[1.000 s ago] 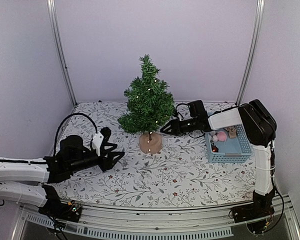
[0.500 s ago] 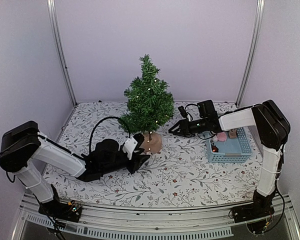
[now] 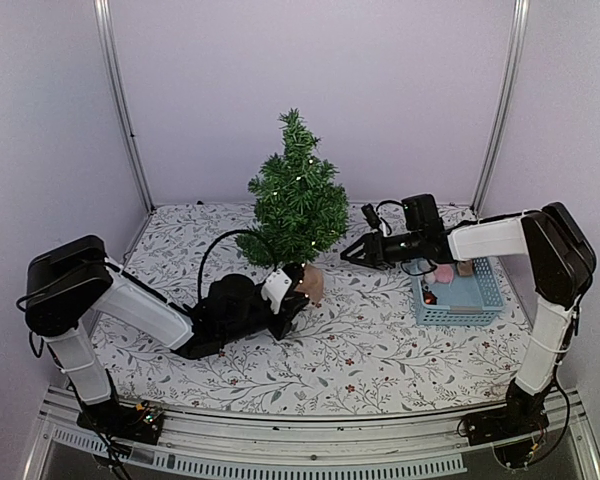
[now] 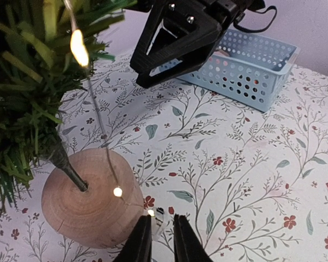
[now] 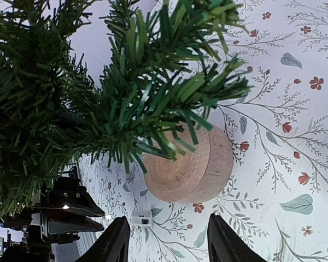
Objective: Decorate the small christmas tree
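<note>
The small christmas tree (image 3: pixel 295 205) stands mid-table on its round wooden base (image 3: pixel 308 283), with a lit light string on its branches. My left gripper (image 3: pixel 298 305) lies low, just in front of the base (image 4: pixel 87 202). Its jaws (image 4: pixel 162 240) are almost together, with a lit bulb at the tips. The string's small white box (image 5: pixel 142 218) lies on the cloth just ahead of them. My right gripper (image 3: pixel 348 254) is open and empty, right of the tree and pointing at the base (image 5: pixel 188 169). It also shows in the left wrist view (image 4: pixel 175 49).
A light blue perforated basket (image 3: pixel 460 290) holding pink and tan ornaments stands at the right, behind my right gripper, and also shows in the left wrist view (image 4: pixel 251 65). A floral cloth (image 3: pixel 380 340) covers the table. Metal frame posts (image 3: pixel 120 110) stand at the back corners.
My left arm has swept from the left side across to the tree's base, and its jaws have narrowed. My right gripper has drawn back slightly to the right, away from the trunk.
</note>
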Tool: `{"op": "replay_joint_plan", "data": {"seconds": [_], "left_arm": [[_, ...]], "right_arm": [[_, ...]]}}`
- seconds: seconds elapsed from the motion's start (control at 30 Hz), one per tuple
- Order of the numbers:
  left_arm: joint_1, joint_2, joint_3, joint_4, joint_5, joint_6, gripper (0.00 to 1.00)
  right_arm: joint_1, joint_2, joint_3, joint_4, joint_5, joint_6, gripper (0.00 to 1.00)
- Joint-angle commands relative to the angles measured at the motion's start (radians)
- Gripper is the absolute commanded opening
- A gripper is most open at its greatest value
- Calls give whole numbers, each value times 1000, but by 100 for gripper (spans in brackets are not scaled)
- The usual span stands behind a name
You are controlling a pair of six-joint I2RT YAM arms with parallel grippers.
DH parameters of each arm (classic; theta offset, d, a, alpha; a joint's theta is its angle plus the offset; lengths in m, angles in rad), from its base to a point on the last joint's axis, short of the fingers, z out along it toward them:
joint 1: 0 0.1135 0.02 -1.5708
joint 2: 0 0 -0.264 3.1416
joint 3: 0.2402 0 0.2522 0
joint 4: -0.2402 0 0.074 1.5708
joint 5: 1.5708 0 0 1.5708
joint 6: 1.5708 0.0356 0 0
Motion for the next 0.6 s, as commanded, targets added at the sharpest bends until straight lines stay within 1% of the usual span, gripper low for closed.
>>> {"op": "replay_joint_plan", "data": {"seconds": [0.0, 0.13, 0.3, 0.57], "left_arm": [[4, 19, 19, 28, 5, 19, 15], [10, 20, 19, 31, 4, 15, 14], [14, 23, 12, 33, -6, 12, 15], [35, 35, 25, 38, 27, 13, 0]], "right_arm": [[-7, -43, -19, 5, 11, 5, 51], [-8, -48, -26, 5, 13, 7, 51], [-7, -50, -26, 5, 17, 9, 51], [-8, -50, -24, 5, 16, 9, 51]]}}
